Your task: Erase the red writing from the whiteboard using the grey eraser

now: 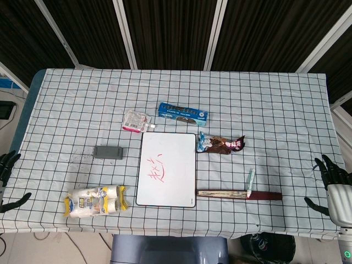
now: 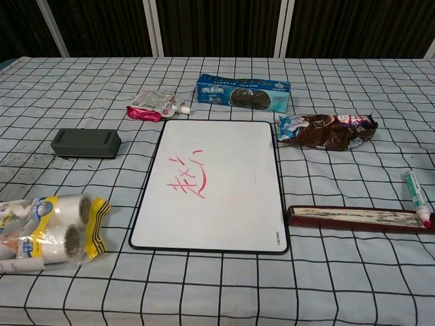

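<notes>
The whiteboard (image 1: 166,169) lies mid-table (image 1: 275,104) with the red writing (image 1: 158,171) on its left part, and the grey eraser (image 1: 108,152) sits apart to its left. Both the left hand (image 1: 7,179) and right hand (image 1: 331,184) hover at the table's edges, fingers spread, holding nothing.

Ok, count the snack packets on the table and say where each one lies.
2. The blue biscuit box lies just beyond the whiteboard. The brown snack wrapper lies off the whiteboard's far right corner. Other packets hold non-snack items, as far as I can tell.
</notes>
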You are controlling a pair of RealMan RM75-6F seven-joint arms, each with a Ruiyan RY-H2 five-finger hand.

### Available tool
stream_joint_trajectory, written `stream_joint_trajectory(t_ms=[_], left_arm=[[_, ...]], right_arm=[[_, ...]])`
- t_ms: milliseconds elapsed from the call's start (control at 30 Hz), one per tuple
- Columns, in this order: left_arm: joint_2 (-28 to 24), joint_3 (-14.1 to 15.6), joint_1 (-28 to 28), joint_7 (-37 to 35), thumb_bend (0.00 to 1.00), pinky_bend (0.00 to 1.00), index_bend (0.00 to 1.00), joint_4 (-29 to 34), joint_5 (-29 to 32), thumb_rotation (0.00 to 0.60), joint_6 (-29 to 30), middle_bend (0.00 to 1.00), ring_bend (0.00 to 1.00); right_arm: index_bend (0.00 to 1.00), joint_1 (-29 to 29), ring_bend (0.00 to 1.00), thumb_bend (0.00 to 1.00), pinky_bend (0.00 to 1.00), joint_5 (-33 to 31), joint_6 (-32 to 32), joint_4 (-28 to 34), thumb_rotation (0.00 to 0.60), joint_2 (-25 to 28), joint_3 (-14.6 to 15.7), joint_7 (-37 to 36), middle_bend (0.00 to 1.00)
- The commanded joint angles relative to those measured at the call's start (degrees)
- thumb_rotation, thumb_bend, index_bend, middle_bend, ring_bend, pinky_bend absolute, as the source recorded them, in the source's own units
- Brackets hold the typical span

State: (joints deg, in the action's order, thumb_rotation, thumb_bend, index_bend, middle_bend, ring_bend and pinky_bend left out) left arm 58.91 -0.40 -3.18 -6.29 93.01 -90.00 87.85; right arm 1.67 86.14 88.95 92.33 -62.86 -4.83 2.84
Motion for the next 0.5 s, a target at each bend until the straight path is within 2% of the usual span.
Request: stream_joint_trajectory(t_ms=[33,500], left_arm=[[0.0,0.0,0.0,0.0,0.15,0.07,0.00,0.0,0.0,0.600,0.0,0.00,0.00],[0.0,0.0,0.1,0.1,0.15,0.07,0.00,0.0,0.0,0.600,0.1,0.00,0.00]], right_arm=[[0.00,0.0,0.14,0.08,0.19,0.0,0.0,0.0,0.600,0.0,0.0,0.0,0.02],[0.00,0.0,0.14,0.08,0.19,-0.3,0.1,0.0,0.600,0.0,-0.2,0.3,0.02]])
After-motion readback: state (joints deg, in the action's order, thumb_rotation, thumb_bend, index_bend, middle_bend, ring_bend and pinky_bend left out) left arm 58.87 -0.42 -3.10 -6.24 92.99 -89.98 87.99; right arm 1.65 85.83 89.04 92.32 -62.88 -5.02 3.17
